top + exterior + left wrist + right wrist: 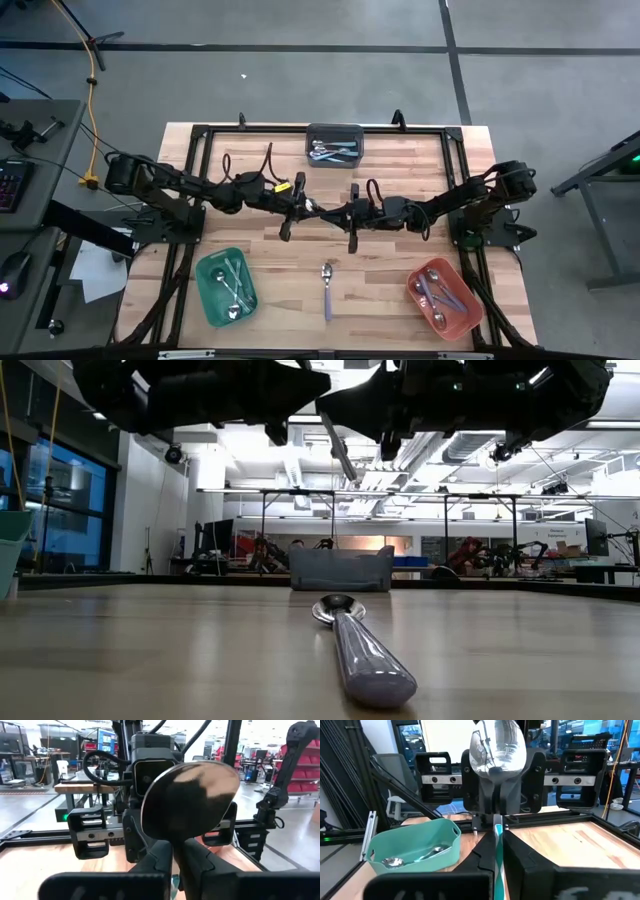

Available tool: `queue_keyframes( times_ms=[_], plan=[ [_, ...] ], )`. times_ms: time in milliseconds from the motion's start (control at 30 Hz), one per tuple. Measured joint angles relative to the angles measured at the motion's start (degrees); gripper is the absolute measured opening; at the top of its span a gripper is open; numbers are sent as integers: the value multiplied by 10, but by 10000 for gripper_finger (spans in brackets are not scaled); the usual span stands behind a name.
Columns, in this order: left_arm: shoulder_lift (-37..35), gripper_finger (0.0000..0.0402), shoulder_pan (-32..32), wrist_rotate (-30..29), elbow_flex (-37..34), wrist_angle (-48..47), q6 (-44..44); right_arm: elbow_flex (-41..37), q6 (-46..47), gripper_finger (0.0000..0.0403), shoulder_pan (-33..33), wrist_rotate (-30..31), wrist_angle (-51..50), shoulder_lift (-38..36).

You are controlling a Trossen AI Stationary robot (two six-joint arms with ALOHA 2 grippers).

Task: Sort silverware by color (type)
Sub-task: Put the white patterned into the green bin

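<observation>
- Meeting above the centre of the worktop, both claws are closed on one spoon: left claw, right claw, seemingly a handover.
- Another spoon lies at lower centre, unsorted.

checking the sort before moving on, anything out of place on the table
One spoon lies loose on the bare wood between the green bin and red bin, in no bin. Above mid-table both claws, left claw and right claw, pinch a single spoon together.
</observation>
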Motion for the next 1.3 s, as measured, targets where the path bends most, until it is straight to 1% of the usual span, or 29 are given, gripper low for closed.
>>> queue_keyframes(
  times_ms=[67, 133, 200, 267, 367, 467, 533, 633, 700, 800, 833, 967, 1100, 1200, 1300],
  plan=[
    [-4, 6, 0, 1, 0, -7, -1, 0, 3, 1, 0, 0, 0, 0],
    [-16, 5, 0, 1, 1, -32, 8, 1, 3, 10, 0, 6, -2, -1],
    [-35, 4, 0, 2, 1, -75, 22, -1, 3, 29, 0, 22, -19, -8],
    [-60, 4, -1, 10, 2, -137, 34, -1, -6, 53, -2, 37, -47, -26],
    [-110, 3, -12, 6, 21, -287, 61, -1, -25, 87, -5, 53, -105, -65],
    [-155, 3, -40, -33, 63, -475, 94, -1, -53, 106, -5, 74, -178, -107],
    [-172, 2, -69, -67, 98, -606, 105, -1, -70, 105, -5, 93, -214, -130],
    [-178, 2, -124, -139, 159, -781, 99, -1, -78, 82, -6, 105, -255, -153],
    [-174, 2, -165, -179, 198, -875, 81, -1, -79, 57, -5, 111, -272, -158],
    [-158, 2, -225, -188, 250, -994, 39, -1, -83, 14, -8, 114, -283, -158],
    [-150, 2, -244, -189, 268, -1026, 23, -1, -83, 7, -10, 114, -288, -158],
    [-111, 1, -318, -190, 319, -1137, -51, -1, -69, 15, -20, 116, -299, -158],
    [-62, 1, -381, -179, 337, -1200, -93, -1, -63, 9, -24, 116, -305, -158],
    [-19, 1, -418, -174, 336, -1226, -95, -1, -63, 2, -24, 116, -310, -158],
    [22, 1, -439, -170, 336, -1252, -82, -1, -57, 2, -24, 116, -313, -158]
  ],
)
